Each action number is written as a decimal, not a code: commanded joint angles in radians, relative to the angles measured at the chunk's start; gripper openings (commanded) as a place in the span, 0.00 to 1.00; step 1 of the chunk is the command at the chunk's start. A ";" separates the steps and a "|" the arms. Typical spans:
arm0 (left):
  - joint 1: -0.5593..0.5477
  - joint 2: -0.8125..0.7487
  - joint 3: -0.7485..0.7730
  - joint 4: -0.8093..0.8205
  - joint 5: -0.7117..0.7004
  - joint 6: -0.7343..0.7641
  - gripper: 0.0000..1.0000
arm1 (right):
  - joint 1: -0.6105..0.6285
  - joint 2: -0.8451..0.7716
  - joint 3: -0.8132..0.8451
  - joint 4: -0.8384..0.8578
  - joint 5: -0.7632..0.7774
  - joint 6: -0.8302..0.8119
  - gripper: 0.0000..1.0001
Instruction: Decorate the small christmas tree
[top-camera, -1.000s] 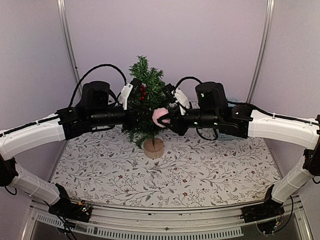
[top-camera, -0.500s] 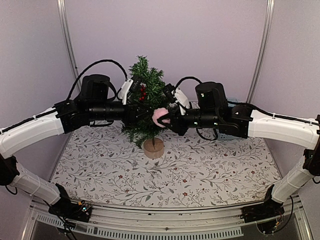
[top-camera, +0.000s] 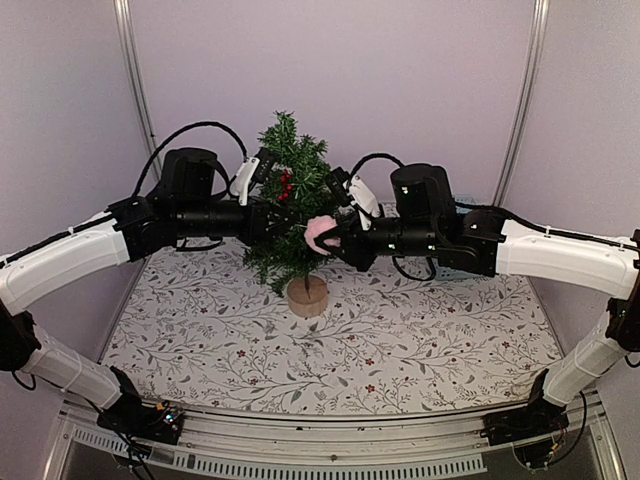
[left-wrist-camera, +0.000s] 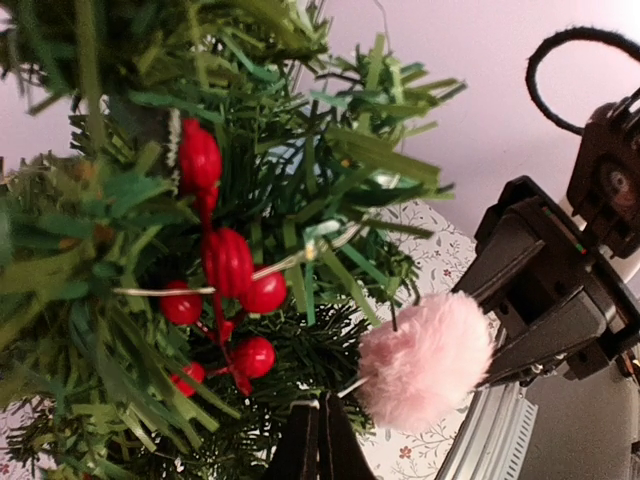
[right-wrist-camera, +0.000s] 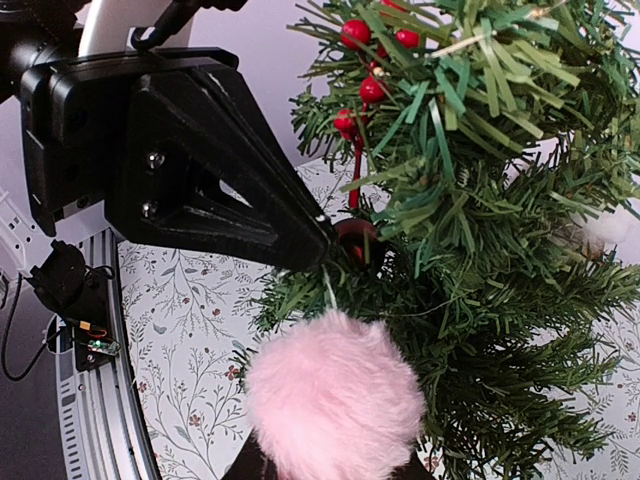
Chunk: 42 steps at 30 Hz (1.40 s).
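Note:
The small christmas tree (top-camera: 290, 190) stands on its pale wooden stump (top-camera: 307, 296) at the middle of the table. A fluffy pink pompom (top-camera: 320, 233) sits against its right-hand branches, with my right gripper (top-camera: 332, 238) shut on it. In the right wrist view the pompom (right-wrist-camera: 335, 400) fills the bottom. Its thin white string (right-wrist-camera: 328, 285) runs up to the tip of my left gripper (right-wrist-camera: 322, 240). In the left wrist view my left gripper (left-wrist-camera: 322, 405) is shut, with the string pinched at its tips beside the pompom (left-wrist-camera: 425, 360).
A sprig of red berries (left-wrist-camera: 228, 265) hangs in the tree's upper branches. A floral cloth (top-camera: 400, 340) covers the table. Both forearms reach in level from either side, close to the tree. Lilac walls and metal posts (top-camera: 135, 90) stand behind.
My left arm has moved slightly left, and its shut tips have drawn back a little with the pompom's string. The right gripper and the pompom have stayed still.

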 joint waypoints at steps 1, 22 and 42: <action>0.020 0.006 0.001 0.015 0.018 -0.013 0.00 | 0.007 0.000 -0.006 0.007 0.016 -0.007 0.00; 0.030 -0.061 -0.055 0.031 -0.089 -0.020 0.00 | 0.006 -0.014 -0.023 -0.013 0.060 -0.007 0.00; 0.033 -0.151 -0.123 -0.033 -0.107 0.053 0.00 | 0.007 -0.023 -0.031 -0.017 0.070 -0.007 0.00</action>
